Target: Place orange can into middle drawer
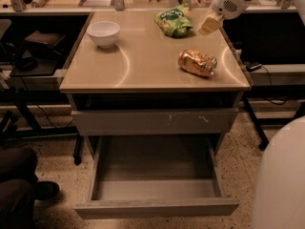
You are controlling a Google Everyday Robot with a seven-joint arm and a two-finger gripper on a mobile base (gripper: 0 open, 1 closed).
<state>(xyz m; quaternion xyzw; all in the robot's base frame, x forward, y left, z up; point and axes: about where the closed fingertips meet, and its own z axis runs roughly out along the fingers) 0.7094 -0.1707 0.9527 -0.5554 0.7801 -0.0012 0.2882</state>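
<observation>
The orange can lies on its side on the right part of the tan tabletop. My gripper hangs in the air above and a little behind the can, apart from it and holding nothing. The middle drawer is pulled out below the table, with a plain grey front panel, and nothing shows inside it.
A green snack bag lies at the back of the tabletop, left of the gripper. A white bowl stands at the back left. A shut grey drawer front with pale scratches sits above the open drawer. The robot's white body fills the lower right.
</observation>
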